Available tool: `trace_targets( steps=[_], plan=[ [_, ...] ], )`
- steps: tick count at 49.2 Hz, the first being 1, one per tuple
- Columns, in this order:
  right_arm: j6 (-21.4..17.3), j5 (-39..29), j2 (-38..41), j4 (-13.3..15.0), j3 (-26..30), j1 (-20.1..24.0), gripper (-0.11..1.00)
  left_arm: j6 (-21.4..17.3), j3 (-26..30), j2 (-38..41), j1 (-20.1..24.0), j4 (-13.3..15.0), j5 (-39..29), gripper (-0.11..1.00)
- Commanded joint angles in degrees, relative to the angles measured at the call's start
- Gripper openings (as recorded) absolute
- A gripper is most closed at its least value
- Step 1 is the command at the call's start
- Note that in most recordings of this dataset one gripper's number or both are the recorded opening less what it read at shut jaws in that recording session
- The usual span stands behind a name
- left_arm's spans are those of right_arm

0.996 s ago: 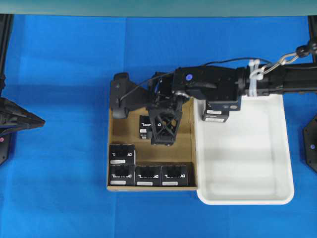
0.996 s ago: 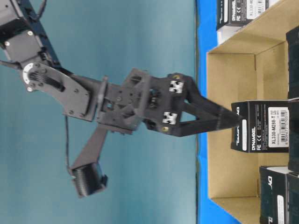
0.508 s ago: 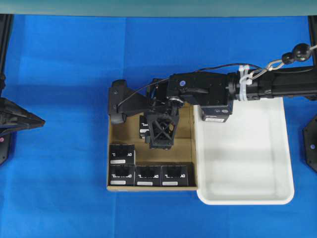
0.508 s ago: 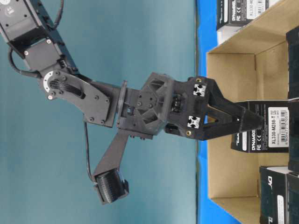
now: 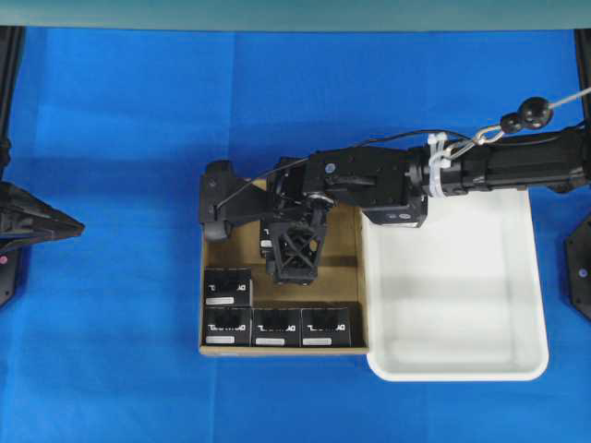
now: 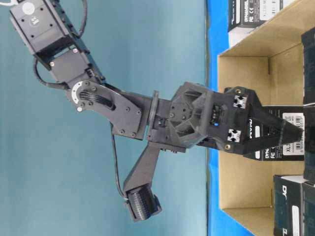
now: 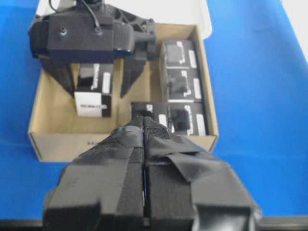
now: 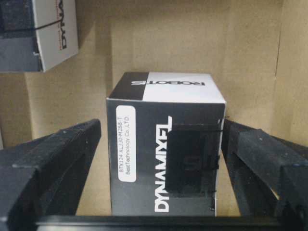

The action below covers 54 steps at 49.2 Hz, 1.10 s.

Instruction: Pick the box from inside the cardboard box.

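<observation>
Black left gripper (image 7: 144, 144) rests outside the cardboard box (image 5: 343, 242), fingers pressed together. Inside the carton, the box (image 8: 166, 149) stands alone, roughly cubic with no clear long axis. Right gripper (image 8: 159, 144) reaches steeply down from the right, jaws wide, straddling the box; contact cannot be told.

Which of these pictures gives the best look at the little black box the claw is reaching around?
The right wrist view: the box fills it, lettering readable, between the open right gripper. The left wrist view shows it small, under the gripper. In the table-level view the gripper covers most of it. From overhead it is almost hidden.
</observation>
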State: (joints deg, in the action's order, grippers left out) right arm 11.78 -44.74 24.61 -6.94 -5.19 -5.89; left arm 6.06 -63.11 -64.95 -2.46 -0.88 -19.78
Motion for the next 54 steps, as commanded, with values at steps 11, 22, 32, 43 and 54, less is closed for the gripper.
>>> trace_targets(
  steps=[11, 22, 32, 43, 54],
  plan=[
    [-0.7, 0.09, 0.18, -0.09, 0.09, 0.35, 0.86, 0.0, 0.62, 0.7, -0.09, -0.09, 0.35, -0.07],
    [-0.7, -0.18, 0.18, -0.18, 0.09, 0.35, 0.61, 0.0, 0.62, 0.7, -0.09, -0.09, 0.26, -0.07],
    [-0.79, -1.58, -1.14, -0.18, 0.88, 0.35, 0.61, 0.09, 0.7, 0.7, 0.0, -0.09, 0.35, -0.07],
    [-0.62, -11.43, -7.03, -0.18, 5.45, -0.35, 0.61, 0.18, 0.62, 0.7, -0.09, -0.09, 0.35, -0.07],
    [0.09, -20.39, -13.54, -0.09, 9.23, -2.29, 0.61, 0.26, 0.62, 0.79, -0.09, -0.09, 0.44, -0.07]
  ],
)
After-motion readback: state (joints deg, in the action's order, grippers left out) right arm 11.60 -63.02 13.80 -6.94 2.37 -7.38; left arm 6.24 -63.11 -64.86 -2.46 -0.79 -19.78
